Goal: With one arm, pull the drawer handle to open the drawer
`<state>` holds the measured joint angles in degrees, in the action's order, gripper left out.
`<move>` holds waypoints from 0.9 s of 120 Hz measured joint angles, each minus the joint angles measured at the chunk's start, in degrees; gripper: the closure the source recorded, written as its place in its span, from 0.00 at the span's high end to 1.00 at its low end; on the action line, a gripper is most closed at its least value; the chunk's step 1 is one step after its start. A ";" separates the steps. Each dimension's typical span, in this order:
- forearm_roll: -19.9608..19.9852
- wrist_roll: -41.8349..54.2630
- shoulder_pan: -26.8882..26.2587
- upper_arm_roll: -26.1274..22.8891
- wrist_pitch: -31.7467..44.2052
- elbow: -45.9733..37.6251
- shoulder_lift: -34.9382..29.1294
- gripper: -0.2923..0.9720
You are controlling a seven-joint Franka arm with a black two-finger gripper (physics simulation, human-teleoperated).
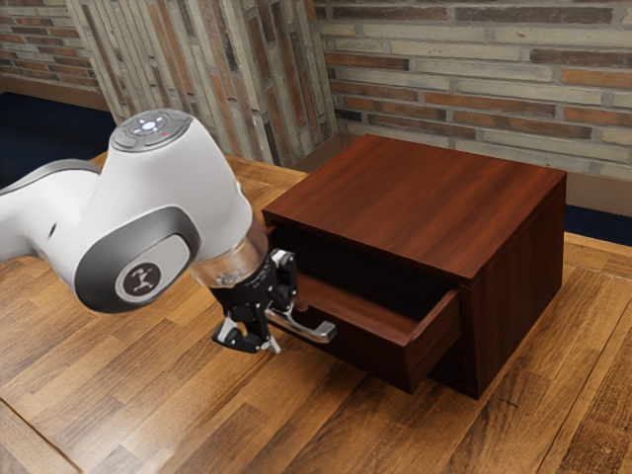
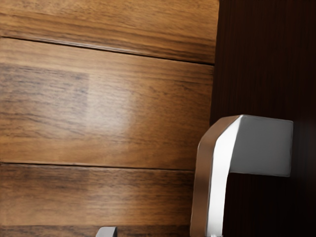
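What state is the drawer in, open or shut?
Partly open: the drawer sticks out of the cabinet, with the gripper at its handle.

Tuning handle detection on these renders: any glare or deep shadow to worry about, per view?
Exterior view: the handle reads bright against the dark drawer; the cavity above it is in deep shadow, the cabinet top has a soft sheen. Wrist view: a strong highlight runs down the handle's bend, the drawer front is near black, a pale glare patch sits on the table planks.
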<state>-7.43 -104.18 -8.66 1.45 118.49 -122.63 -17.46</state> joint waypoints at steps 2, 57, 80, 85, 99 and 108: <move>0.00 0.00 0.00 -0.01 0.01 -0.14 -0.16 0.34; 0.04 -0.06 0.27 -0.24 0.20 -5.87 -6.83 0.34; 0.05 -0.15 0.56 -0.38 0.22 -7.77 -9.51 0.34; 0.05 -0.17 0.56 -0.39 0.22 -7.96 -9.81 0.34; 0.05 -0.22 0.58 -0.39 0.21 -8.91 -11.07 0.33; 0.06 -0.25 0.77 -0.45 0.19 -9.28 -11.67 0.33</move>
<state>-7.38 -104.43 -7.89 0.99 118.68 -131.92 -29.13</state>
